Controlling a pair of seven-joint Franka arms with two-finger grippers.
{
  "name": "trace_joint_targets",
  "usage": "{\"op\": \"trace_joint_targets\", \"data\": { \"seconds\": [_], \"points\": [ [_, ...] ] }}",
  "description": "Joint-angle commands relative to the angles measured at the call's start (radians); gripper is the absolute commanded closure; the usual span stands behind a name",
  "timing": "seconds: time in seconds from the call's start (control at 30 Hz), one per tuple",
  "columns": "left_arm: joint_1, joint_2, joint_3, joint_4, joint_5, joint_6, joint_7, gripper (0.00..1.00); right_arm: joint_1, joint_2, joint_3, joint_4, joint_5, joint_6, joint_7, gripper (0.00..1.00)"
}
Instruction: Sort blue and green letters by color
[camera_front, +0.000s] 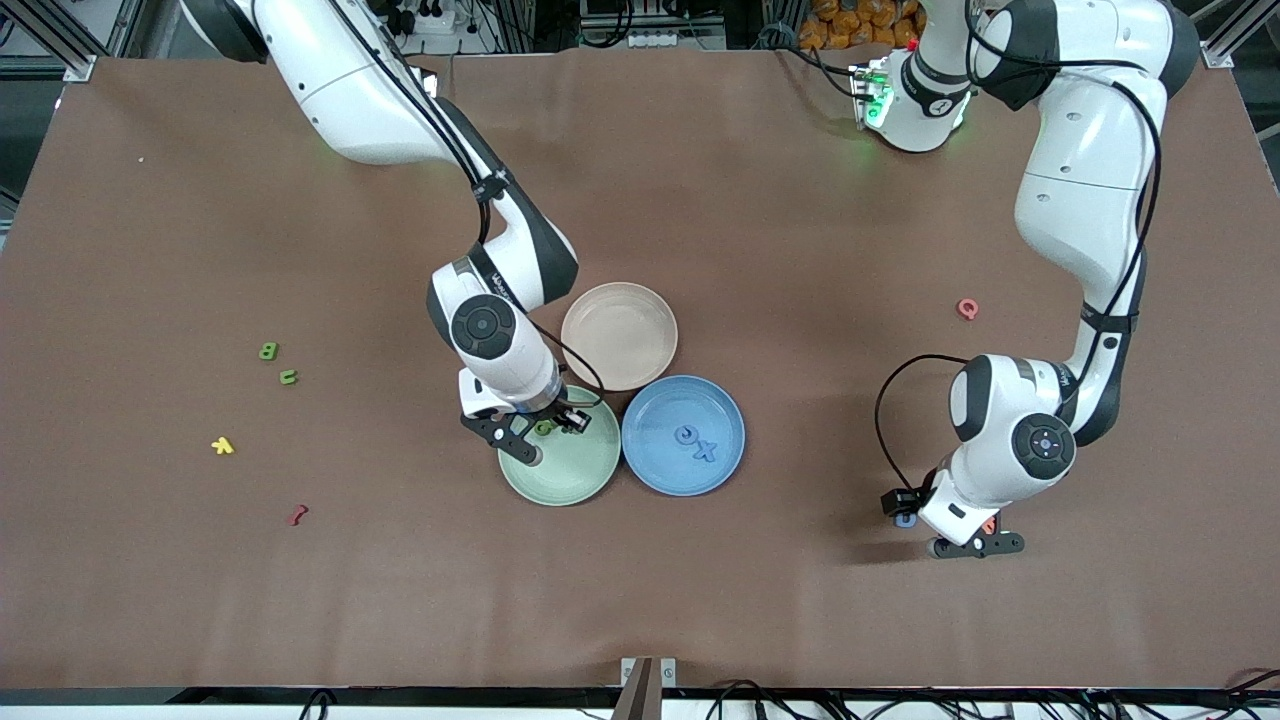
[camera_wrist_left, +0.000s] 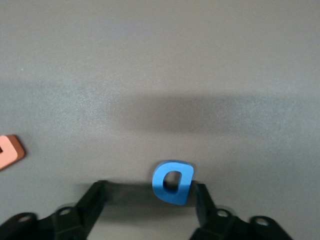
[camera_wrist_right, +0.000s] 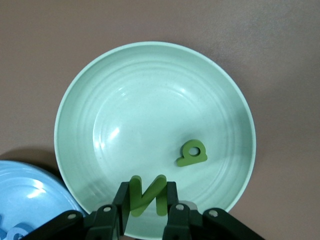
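**Green N held over the green plate, blue D at the left pincer**

The right pincer (camera_wrist_right: 147, 200) is clamped on a flat, matte green N (camera_wrist_right: 148, 194), standing on edge between its black fingers over the glossy, ringed green plate (camera_front: 590, 475) at the frame's centre. A green P-like letter (camera_wrist_right: 192, 154) lies flat in that plate.

Beside it, the smooth blue plate (camera_front: 655, 470) carries a blue C (camera_front: 686, 434) and a blue X (camera_front: 705, 450). Just above both sits a beige plate (camera_front: 619, 335), round and shallow.

The left pincer (camera_wrist_left: 150, 195), at lower right of the front view, is low over the brown tabletop (camera_front: 800, 250) with jaws spread; a thick blue D (camera_wrist_left: 173, 182) lies flat by one finger, not squeezed. An orange piece (camera_wrist_left: 9, 151) lies near.

At centre left lie a green B (camera_front: 268, 351) and green U (camera_front: 288, 377); lower, a yellow letter (camera_front: 222, 446) and a dark red letter (camera_front: 297, 515). A pink Q (camera_front: 967, 309) sits at centre right.
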Motion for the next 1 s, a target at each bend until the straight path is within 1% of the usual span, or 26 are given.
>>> {"op": "trace_joint_targets", "data": {
  "seconds": [0.0,0.23,0.37,0.57,0.67,0.8,0.97],
  "points": [
    [-0.031,0.012,0.007,0.02,0.019,0.004,-0.154,1.0,0.003,0.01,-0.007,0.034,0.006,-0.012,0.021,0.0],
    [-0.031,0.012,0.007,0.023,0.018,0.004,-0.173,1.0,0.0,-0.006,-0.009,0.034,0.013,-0.03,0.018,0.0],
    [-0.031,0.001,0.006,0.023,0.016,0.004,-0.177,1.0,-0.001,-0.026,-0.009,0.034,0.011,-0.061,0.018,0.0],
    [-0.031,-0.017,0.004,0.022,0.015,-0.002,-0.211,1.0,-0.001,-0.038,-0.009,0.034,0.009,-0.072,0.018,0.0],
    [-0.034,-0.039,-0.002,0.022,0.01,-0.007,-0.231,1.0,-0.009,-0.064,-0.012,0.034,0.006,-0.113,0.012,0.0],
    [-0.05,-0.062,-0.004,0.02,0.008,-0.019,-0.298,1.0,-0.016,-0.101,-0.013,0.033,0.003,-0.165,0.006,0.0],
    [-0.121,-0.068,-0.002,0.016,0.016,-0.028,-0.433,1.0,-0.023,-0.148,-0.021,0.025,0.002,-0.24,-0.021,0.0]
  ]
}}
